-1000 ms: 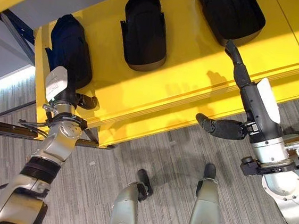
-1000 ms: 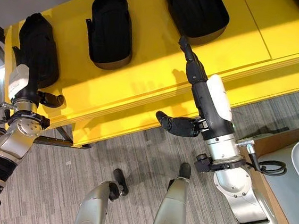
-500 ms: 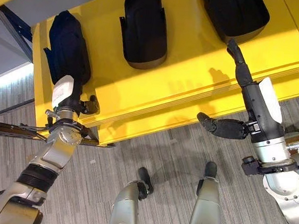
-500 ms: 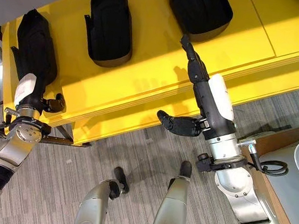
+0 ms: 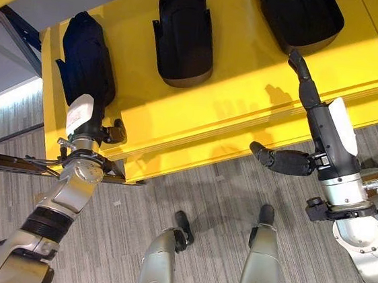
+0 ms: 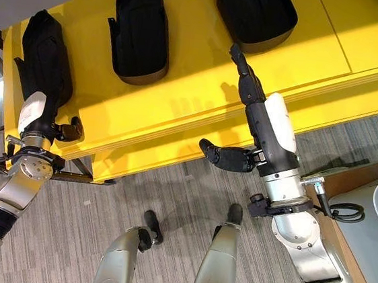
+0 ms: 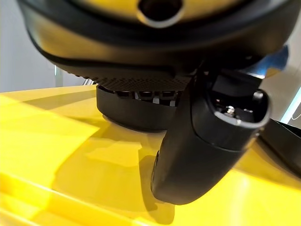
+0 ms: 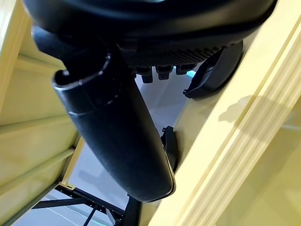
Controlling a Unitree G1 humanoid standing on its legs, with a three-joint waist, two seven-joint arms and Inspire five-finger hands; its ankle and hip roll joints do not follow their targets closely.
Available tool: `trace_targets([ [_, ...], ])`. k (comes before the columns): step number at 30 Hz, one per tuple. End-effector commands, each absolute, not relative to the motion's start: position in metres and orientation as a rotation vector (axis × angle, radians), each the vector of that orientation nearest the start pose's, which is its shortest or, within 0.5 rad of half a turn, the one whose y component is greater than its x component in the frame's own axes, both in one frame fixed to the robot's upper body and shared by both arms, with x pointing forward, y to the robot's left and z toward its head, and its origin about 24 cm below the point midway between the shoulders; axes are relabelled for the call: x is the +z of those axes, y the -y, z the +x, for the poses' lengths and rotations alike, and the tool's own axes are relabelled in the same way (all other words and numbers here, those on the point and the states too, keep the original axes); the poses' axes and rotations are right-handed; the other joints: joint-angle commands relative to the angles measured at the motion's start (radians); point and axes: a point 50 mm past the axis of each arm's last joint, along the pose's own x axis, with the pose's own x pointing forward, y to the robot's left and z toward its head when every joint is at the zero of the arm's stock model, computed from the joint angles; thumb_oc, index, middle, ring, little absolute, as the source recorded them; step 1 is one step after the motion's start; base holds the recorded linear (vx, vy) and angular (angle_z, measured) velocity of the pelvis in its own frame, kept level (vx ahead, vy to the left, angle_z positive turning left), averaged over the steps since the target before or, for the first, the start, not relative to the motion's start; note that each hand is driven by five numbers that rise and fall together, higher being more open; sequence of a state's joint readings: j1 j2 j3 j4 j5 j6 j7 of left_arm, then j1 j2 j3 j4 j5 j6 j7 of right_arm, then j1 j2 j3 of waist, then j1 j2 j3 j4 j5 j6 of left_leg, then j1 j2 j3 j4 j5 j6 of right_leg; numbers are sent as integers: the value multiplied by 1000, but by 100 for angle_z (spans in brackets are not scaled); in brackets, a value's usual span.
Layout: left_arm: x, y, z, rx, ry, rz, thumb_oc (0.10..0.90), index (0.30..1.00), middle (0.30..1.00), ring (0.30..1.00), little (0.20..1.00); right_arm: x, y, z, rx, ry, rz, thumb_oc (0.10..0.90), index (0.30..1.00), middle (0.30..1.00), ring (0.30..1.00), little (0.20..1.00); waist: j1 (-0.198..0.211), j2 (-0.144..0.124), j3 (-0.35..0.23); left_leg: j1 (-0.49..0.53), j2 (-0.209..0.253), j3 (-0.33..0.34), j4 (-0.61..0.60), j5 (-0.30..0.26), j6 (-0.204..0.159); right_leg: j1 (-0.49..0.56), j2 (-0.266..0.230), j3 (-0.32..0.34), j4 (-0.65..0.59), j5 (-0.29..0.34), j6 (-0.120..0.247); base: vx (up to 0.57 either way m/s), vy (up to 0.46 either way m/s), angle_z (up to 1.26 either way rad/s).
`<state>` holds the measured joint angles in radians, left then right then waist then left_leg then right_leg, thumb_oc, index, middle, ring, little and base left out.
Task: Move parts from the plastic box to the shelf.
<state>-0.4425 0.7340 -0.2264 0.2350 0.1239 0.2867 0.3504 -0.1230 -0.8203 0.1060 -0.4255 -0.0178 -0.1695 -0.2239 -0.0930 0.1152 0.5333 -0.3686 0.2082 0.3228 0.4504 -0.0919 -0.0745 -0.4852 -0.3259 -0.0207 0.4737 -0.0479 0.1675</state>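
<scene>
Black parts lie on the yellow shelf (image 5: 248,94) in a row: one at the shelf's left end (image 5: 86,60), one in the middle (image 5: 183,33), and a larger one to the right (image 5: 300,18), partly cut off at the view's upper edge.

The left hand (image 5: 86,120) is at the near end of the left-end part, its thumb standing out to the side above the shelf's front edge. Its fingers are open and do not grip the part.

The right hand (image 5: 313,117) reaches over the shelf's front edge with fingers straight and thumb spread wide — open, holding nothing. Its fingertips (image 5: 294,58) point at the larger part, just short of its near rim.
</scene>
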Motion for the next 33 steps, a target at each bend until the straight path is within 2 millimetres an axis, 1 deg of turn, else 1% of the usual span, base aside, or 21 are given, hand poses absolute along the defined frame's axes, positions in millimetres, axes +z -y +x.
trace_targets([
  [1, 122, -282, 319, 330, -77, 951, 900, 1000, 1000, 1000, 1000, 246, 177, 212, 113, 1051, -624, 900, 1000, 1000, 1000, 1000, -17, -50, -13, -5, 20, -60, -24, 3, -12, 68, -29, -66, 71, -109, 12, 0, 0, 0],
  [6, 125, -279, 314, 305, -57, 969, 900, 1000, 1000, 1000, 1000, 246, 180, 211, 100, 1049, -625, 900, 1000, 1000, 1000, 1000, -11, -46, -13, 2, 16, -61, -26, 1, -11, 77, -32, -72, 67, -109, 12, 0, 0, 0],
  [10, 126, -276, 309, 281, -49, 984, 900, 1000, 1000, 1000, 1000, 244, 182, 210, 85, 1047, -627, 900, 1000, 1000, 1000, 1000, -4, -43, -13, 5, 13, -65, -29, 0, -11, 84, -36, -77, 63, -109, 13, 0, 0, 0],
  [15, 124, -275, 302, 272, -47, 993, 900, 1000, 1000, 1000, 1000, 243, 185, 210, 75, 1042, -627, 900, 1000, 1000, 1000, 1000, 2, -40, -13, 5, 10, -70, -27, -1, -10, 87, -40, -80, 61, -109, 15, 0, 0, 0],
  [33, 131, -268, 296, 224, -11, 1036, 900, 1000, 1000, 1000, 1000, 241, 187, 207, 48, 1046, -617, 900, 1000, 1000, 1000, 1000, 17, -41, -13, 7, 4, -78, -32, 0, -9, 99, -43, -92, 51, -105, 17, 0, 0, 0],
])
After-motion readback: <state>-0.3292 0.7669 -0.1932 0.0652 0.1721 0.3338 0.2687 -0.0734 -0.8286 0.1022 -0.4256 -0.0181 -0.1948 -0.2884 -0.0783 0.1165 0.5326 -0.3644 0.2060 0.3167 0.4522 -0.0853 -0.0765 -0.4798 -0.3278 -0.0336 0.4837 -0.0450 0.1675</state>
